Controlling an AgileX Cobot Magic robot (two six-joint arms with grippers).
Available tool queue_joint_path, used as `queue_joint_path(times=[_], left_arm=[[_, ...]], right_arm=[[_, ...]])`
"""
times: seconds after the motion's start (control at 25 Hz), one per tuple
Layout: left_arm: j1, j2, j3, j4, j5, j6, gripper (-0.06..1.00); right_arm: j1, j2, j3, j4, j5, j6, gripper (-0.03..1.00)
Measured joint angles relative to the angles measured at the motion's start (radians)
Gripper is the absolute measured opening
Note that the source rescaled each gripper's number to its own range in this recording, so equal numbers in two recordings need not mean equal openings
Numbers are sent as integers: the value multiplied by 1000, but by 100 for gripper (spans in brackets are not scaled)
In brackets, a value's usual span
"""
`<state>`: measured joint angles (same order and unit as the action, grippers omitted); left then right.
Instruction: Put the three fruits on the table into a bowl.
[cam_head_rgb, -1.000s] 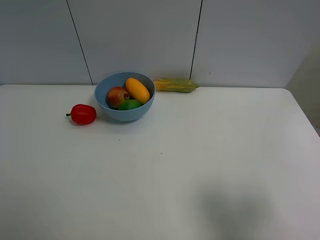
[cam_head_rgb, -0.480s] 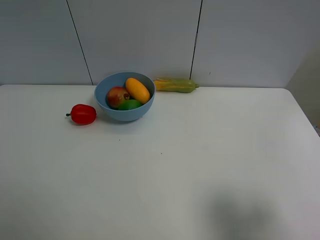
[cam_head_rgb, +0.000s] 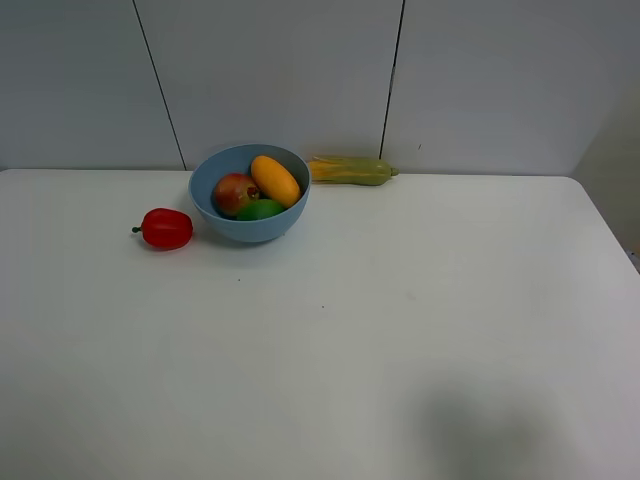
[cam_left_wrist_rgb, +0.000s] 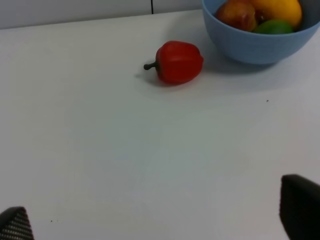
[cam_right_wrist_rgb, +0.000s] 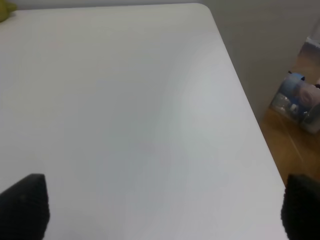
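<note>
The light-blue bowl (cam_head_rgb: 249, 228) stands at the back left of the white table (cam_head_rgb: 400, 320). Inside it lie the orange-yellow mango (cam_head_rgb: 275, 180), the dark-red pomegranate (cam_head_rgb: 235, 193) and the green lime (cam_head_rgb: 260, 209). The left wrist view shows the same bowl (cam_left_wrist_rgb: 255, 47) with the pomegranate (cam_left_wrist_rgb: 240, 12), mango (cam_left_wrist_rgb: 277, 9) and lime (cam_left_wrist_rgb: 274, 27). My left gripper (cam_left_wrist_rgb: 157, 215) is open over bare table, well short of the bowl. Over the table's right part my right gripper (cam_right_wrist_rgb: 162, 205) is open and holds nothing. Neither arm shows in the exterior high view.
A red pepper (cam_head_rgb: 166, 228) lies just left of the bowl, also in the left wrist view as the pepper (cam_left_wrist_rgb: 179, 62). A corn cob (cam_head_rgb: 350, 170) rests by the back wall, right of the bowl. Beyond the table's right edge, items stand on the floor (cam_right_wrist_rgb: 300, 102).
The faint shadow on the table's front right has drifted slightly to the right. Bowl, fruits, pepper and corn have not moved.
</note>
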<state>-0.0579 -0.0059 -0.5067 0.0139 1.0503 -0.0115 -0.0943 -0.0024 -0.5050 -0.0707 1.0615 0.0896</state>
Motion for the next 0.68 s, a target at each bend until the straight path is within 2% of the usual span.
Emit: queue_joint_path(times=[0.08,0.16,0.68], left_arm=[[0,0,0,0,0,0,100],[0,0,0,0,0,0,100],[0,0,0,0,0,0,100]], right_arm=[[0,0,0,-7,0,0,95],[0,0,0,-9,1,1,98],[0,0,0,-9,1,2,100]])
